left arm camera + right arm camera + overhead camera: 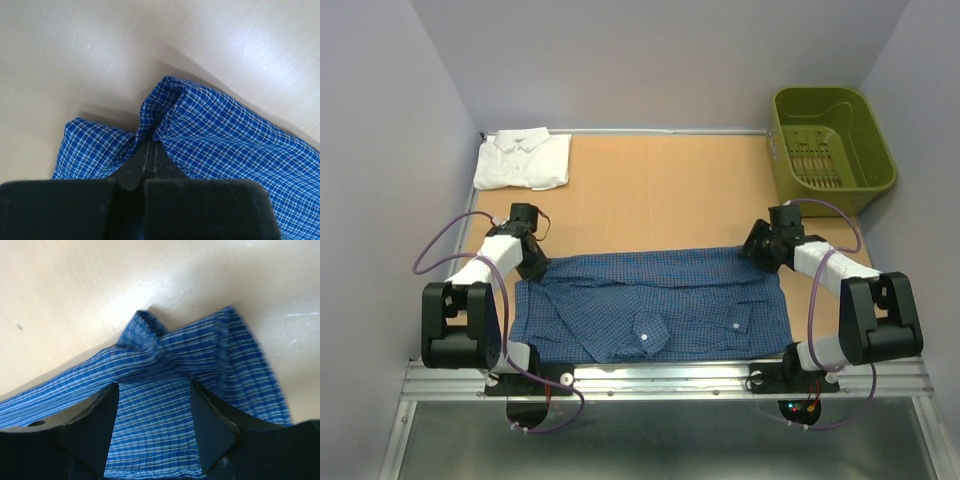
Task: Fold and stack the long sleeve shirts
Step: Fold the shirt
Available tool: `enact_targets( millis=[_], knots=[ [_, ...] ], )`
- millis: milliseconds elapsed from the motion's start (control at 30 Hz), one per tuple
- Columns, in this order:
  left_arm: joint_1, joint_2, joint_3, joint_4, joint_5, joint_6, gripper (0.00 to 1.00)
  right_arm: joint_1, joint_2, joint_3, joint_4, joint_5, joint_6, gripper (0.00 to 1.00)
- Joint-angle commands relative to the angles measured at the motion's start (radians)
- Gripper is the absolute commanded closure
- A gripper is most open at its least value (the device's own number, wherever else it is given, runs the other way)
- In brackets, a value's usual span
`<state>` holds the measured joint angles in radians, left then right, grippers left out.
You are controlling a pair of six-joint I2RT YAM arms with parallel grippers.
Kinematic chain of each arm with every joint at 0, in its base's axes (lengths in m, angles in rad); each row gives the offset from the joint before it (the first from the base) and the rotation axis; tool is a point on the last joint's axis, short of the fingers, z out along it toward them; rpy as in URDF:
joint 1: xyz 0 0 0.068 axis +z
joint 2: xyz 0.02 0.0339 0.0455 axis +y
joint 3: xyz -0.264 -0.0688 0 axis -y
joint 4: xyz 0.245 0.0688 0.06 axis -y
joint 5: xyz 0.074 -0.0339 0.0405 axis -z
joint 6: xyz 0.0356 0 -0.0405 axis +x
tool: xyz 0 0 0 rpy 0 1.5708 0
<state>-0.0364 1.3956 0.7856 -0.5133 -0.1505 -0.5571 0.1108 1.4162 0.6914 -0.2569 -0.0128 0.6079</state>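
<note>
Pale grey walls [390,150] close in a light wooden table [660,190], and from the top view you see the dark blue shirt [650,305] spread flat across the near half of it, between your two arms. Two cuffs with white buttons lie folded onto its middle. The white shirt [523,160] sits folded at the far left corner, well apart from the blue one. An olive-green basket [876,130] stands at the far right. Your left gripper [535,265] is at the shirt's far left corner and your right gripper [752,250] at its far right corner. From this height you cannot tell how the fingers stand.

In your left wrist view, the left gripper [150,147] has its jaws pressed together with a fold of the dark blue shirt [225,135] pinched at their tips. The cloth rises into a small ridge just ahead of them, and bare table [100,50] lies beyond.

In your right wrist view, the right gripper [154,390] has its fingers [95,425] spread wide, one on either side of the checked cloth. The dark blue shirt [165,365] runs under the gap, its corner bunched into a small peak just ahead. You cannot tell whether the tips touch the fabric.
</note>
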Motion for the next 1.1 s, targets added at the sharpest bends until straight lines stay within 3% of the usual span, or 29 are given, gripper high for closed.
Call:
enact_targets(
  millis=[0, 200, 233, 333, 467, 533, 633, 767, 1067],
  knots=[
    [0.027, -0.012, 0.029, -0.057, -0.009, 0.022, 0.91, -0.003, -0.033, 0.020, -0.012, 0.102, 0.016, 0.36],
    [0.029, -0.096, 0.067, -0.048, -0.009, 0.003, 0.60, -0.002, -0.098, 0.098, -0.024, 0.054, -0.048, 0.36],
    [0.027, -0.113, 0.070, -0.041, 0.014, 0.000, 0.50, -0.003, -0.108, 0.103, -0.028, 0.034, -0.060, 0.36],
    [0.027, -0.173, 0.063, -0.017, 0.074, -0.006, 0.32, 0.001, -0.125, 0.106, -0.042, -0.070, -0.057, 0.36],
    [-0.003, -0.188, 0.052, 0.001, 0.129, -0.024, 0.32, 0.012, -0.119, 0.079, -0.070, -0.124, -0.039, 0.37],
    [-0.029, -0.184, 0.049, 0.019, 0.129, -0.038, 0.41, 0.020, -0.120, 0.050, -0.070, -0.116, -0.034, 0.39],
    [-0.074, -0.139, 0.052, 0.056, 0.121, -0.052, 0.46, 0.027, -0.088, 0.042, -0.070, -0.115, -0.043, 0.40],
    [-0.121, -0.043, 0.063, 0.122, 0.101, -0.064, 0.49, 0.030, 0.001, 0.072, -0.068, -0.118, -0.057, 0.41],
    [-0.099, 0.186, 0.144, 0.176, 0.015, -0.083, 0.51, 0.032, 0.279, 0.233, -0.055, -0.053, -0.076, 0.41]
  ],
)
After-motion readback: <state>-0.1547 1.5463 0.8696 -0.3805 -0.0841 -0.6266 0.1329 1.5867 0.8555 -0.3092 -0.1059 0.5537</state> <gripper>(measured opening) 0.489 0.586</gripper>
